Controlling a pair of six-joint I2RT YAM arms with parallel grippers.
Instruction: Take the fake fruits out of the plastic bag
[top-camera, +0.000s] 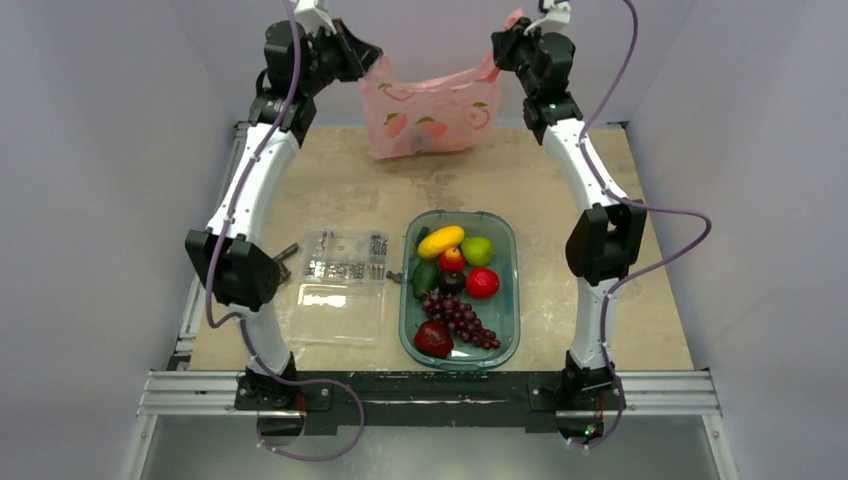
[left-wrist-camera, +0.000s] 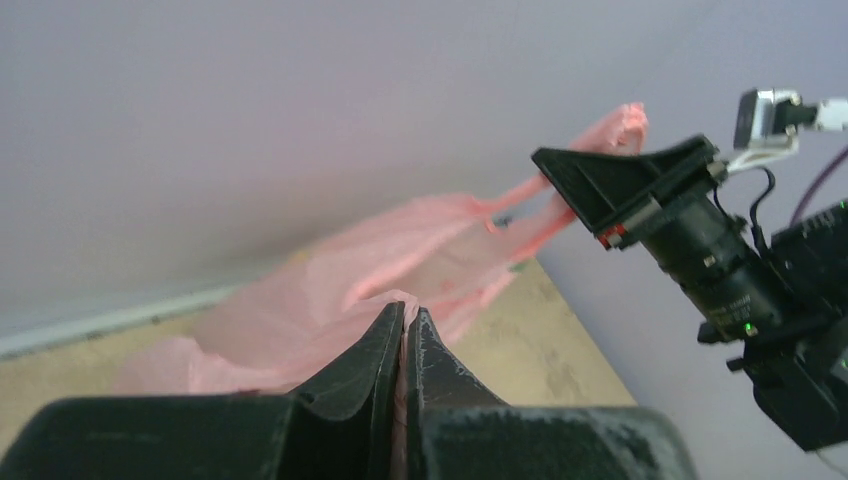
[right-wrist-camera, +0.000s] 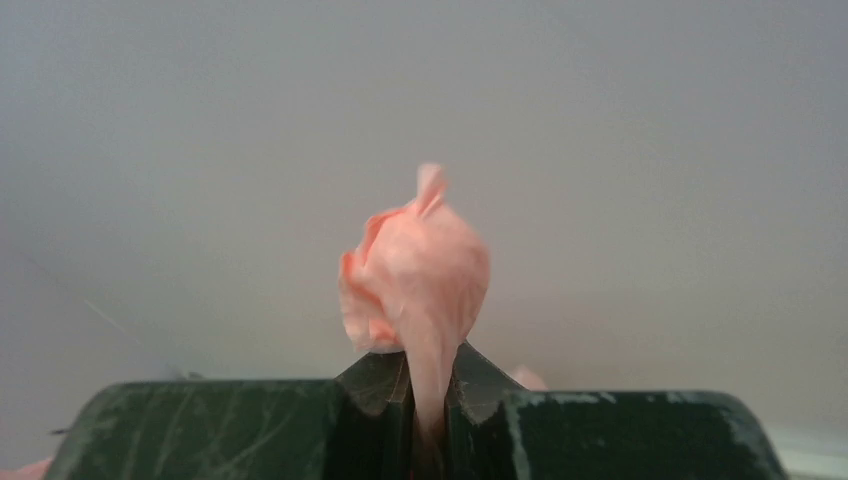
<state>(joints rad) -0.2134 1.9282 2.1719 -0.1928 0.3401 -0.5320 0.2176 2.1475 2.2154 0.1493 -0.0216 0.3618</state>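
a: pale grey walls (top-camera: 100, 120) close in a tan tabletop (top-camera: 560, 200). what's at its far edge?
b: the plastic bag (top-camera: 430, 115). it's pink, translucent and printed with fruit shapes. it hangs stretched between the two grippers, sagging in the middle, with its bottom down by the table's far edge.
a: who has which end?
b: the left gripper (left-wrist-camera: 405, 322) has its jaws pressed together on a fold of the pink film at the bag's left side. the right gripper (right-wrist-camera: 428, 378) pinches a handle loop on the other side, and a crumpled pink tuft sticks up above its fingertips.
a: anything inside the bag?
b: can't tell, the film is too crinkled and printed to read.
a: and the fake fruits?
b: the fake fruits (top-camera: 482, 282) lie in a green tray (top-camera: 512, 300) toward the near side of the table, well apart from the bag. yellow, green, red and dark ones are packed close together, and a dark purple grape bunch (top-camera: 462, 320) lies among them.
a: what else is on the table?
b: a clear plastic box (top-camera: 345, 258) of small metal parts sits just left of the tray, its lid open toward the near edge.
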